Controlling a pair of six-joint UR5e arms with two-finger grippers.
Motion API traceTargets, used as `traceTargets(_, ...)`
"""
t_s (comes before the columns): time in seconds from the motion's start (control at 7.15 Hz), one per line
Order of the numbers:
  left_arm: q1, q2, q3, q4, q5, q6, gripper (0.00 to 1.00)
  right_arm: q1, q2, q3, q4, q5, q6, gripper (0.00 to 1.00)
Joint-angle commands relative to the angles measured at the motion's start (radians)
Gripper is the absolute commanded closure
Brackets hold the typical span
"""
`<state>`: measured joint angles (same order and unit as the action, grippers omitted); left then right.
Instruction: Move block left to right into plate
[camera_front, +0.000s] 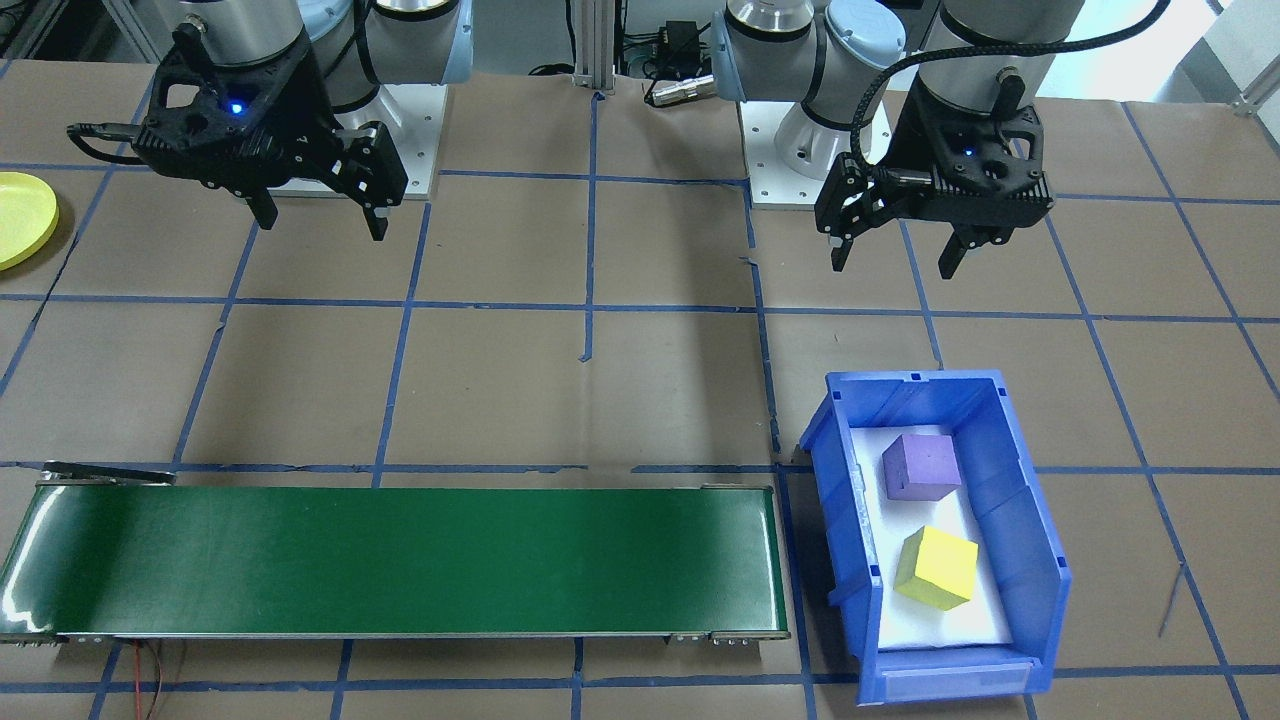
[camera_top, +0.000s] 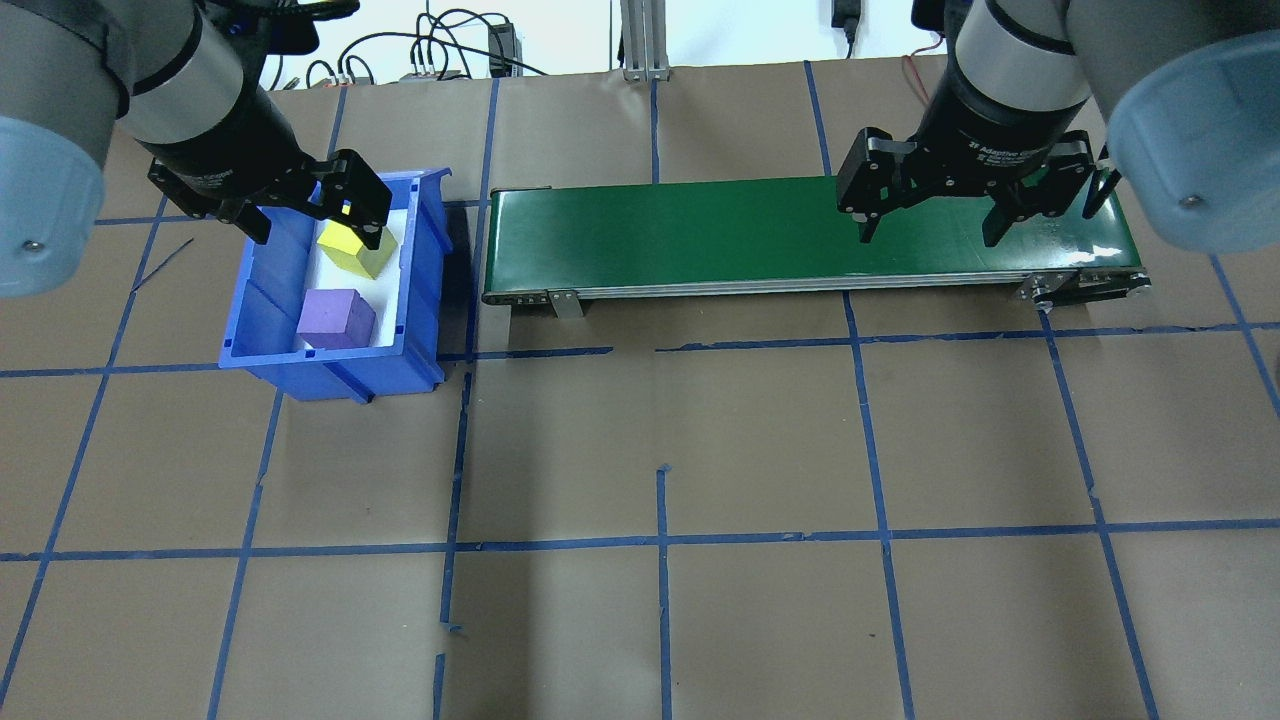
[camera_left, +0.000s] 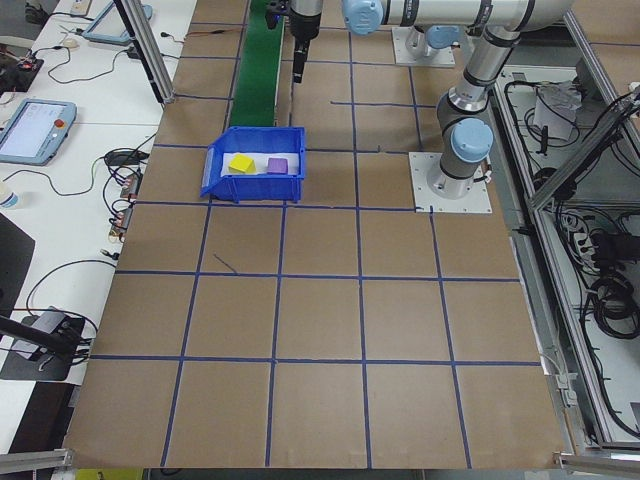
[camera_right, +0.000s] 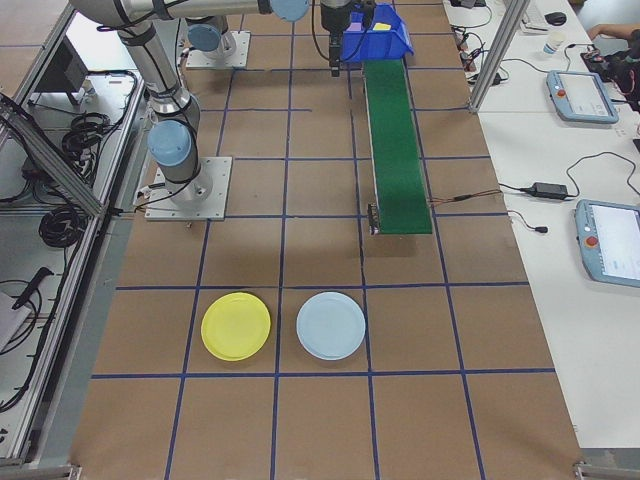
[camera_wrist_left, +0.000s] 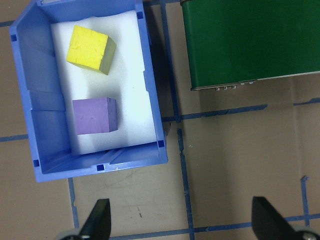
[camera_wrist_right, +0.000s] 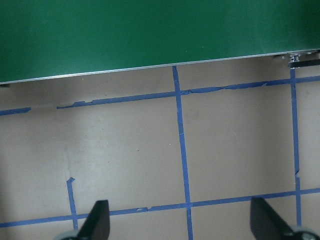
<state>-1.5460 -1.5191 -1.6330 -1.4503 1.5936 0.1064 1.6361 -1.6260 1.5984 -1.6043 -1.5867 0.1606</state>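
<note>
- Left gripper (camera_front: 895, 255): held in the air over bare counter (camera_front: 640, 390), on the robot side of the bin (camera_front: 1040, 560); jaws spread wide, nothing between them.
- Right gripper (camera_front: 318, 220): also up in the air, jaws wide apart and empty; seen from overhead it hangs by the belt's (camera_front: 400, 560) right end.
- Bin: blue, rectangular, white liner inside; set at the belt's left end in the overhead view, just beside it, not seen touching.
- Yellow block (camera_front: 936, 568): lies in the bin's far half (far from the robot), turned a bit askew.
- Purple block (camera_front: 920, 466): lies in the bin's near half, nearer the robot; apart from the yellow block, w/ a strip of liner between them.
- Which block is the task's own cannot be told; both sit in the bin on the robot's left side, untouched by either gripper.
- Plate (camera_right: 236, 326): yellow, round, flat on the counter at the robot's right end, well apart from the belt and bin; only its edge is caught in the front view.
- Pale blue plate (camera_right: 331, 325): just beside the yellow one, not touching it, on the side away from the robot.
- Belt: green, long, nothing shown on it; runs left-right along the counter's far side.
- Counter: brown paper cover, blue tape grid.
</note>
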Motion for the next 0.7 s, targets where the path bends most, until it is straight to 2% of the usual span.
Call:
traceTargets(0.0,0.000,0.000,0.001,-0.005,0.002,-0.019,0.00,0.001,0.000,0.000,0.001,-0.001,0.001,0.00)
traceTargets(0.56,0.006,0.005,0.005,-0.005,0.002,-0.004,0.00,-0.001,0.000,-0.002,0.000,-0.006,0.001,0.00)
